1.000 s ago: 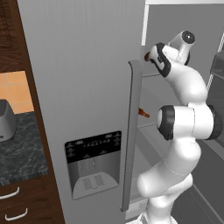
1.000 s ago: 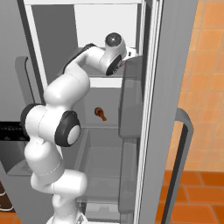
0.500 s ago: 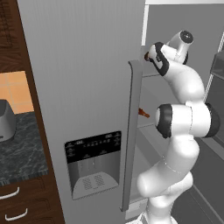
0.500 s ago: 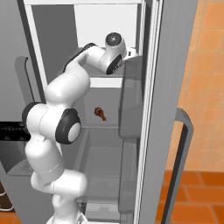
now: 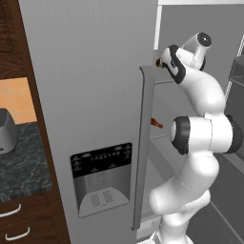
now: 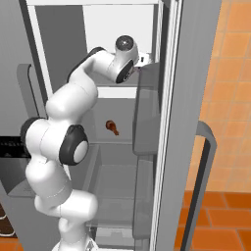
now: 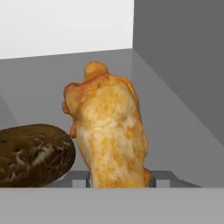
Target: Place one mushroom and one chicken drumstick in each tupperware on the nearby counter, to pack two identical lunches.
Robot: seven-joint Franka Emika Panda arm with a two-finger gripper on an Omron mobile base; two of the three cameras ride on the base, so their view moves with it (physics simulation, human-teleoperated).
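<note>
1. The hand view shows a chicken drumstick [image 7: 111, 131] close up, golden-orange and lumpy, its narrow bone knob pointing away and its fat end nearest the camera, lying on a grey refrigerator shelf [image 7: 175, 118].
2. Just left of it in the same view lies a mushroom [image 7: 33, 154] with a dark brown cap; whether the two touch cannot be told.
3. The hand [image 7: 118, 183] sits at the drumstick's fat end. The drumstick hides most of both fingertips, so whether the fingers are spread or pinching it cannot be told.
4. The right base view shows a second chicken drumstick [image 6: 112, 127] on a lower shelf of the open refrigerator [image 6: 122, 147], well below the wrist. The left base view shows it as a small orange sliver [image 5: 156, 123] past the door edge.
5. The left base view shows the closed refrigerator door [image 5: 95, 95] with its ice dispenser [image 5: 101, 178], the speckled table [image 5: 21, 162] to the left and a grey toaster [image 5: 7, 133] standing on it.
6. Against the frames a second ago, the forearm has shifted slightly; the wrist remains at the upper shelf and the lower drumstick has not moved.
</note>
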